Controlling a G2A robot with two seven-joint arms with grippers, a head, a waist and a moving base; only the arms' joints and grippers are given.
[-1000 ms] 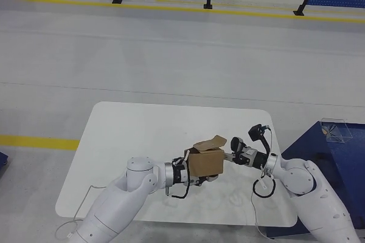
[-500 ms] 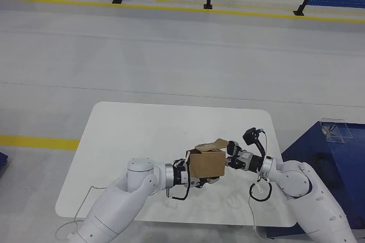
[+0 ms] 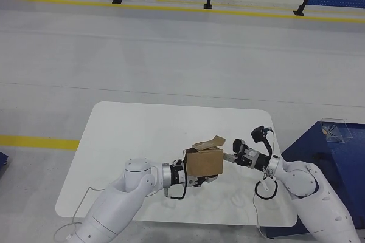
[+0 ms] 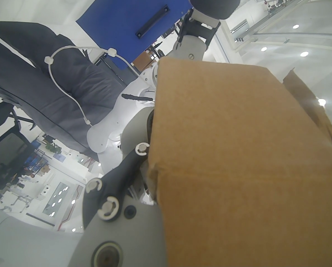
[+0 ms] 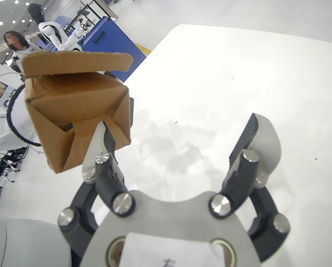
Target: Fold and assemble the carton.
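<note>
A small brown carton (image 3: 204, 161) is held well above the white table (image 3: 134, 133), right of its middle. My left gripper (image 3: 193, 175) is shut on the carton from its near left side; one dark finger (image 4: 121, 170) lies along the carton (image 4: 238, 154). The top flap (image 3: 210, 144) stands half raised. My right gripper (image 5: 180, 137) is open at the carton's right end. One of its fingertips (image 5: 107, 137) rests against the folded end flaps of the carton (image 5: 77, 104), and the other fingertip (image 5: 255, 137) hangs free over the table.
A blue cabinet (image 3: 340, 164) stands off the table's right edge with a clear box (image 3: 334, 129) on top. The table's left and far parts are bare white surface.
The right gripper pressed in against the carton's right end half a second ago and has since drawn back slightly to the right. The left gripper and carton have barely shifted.
</note>
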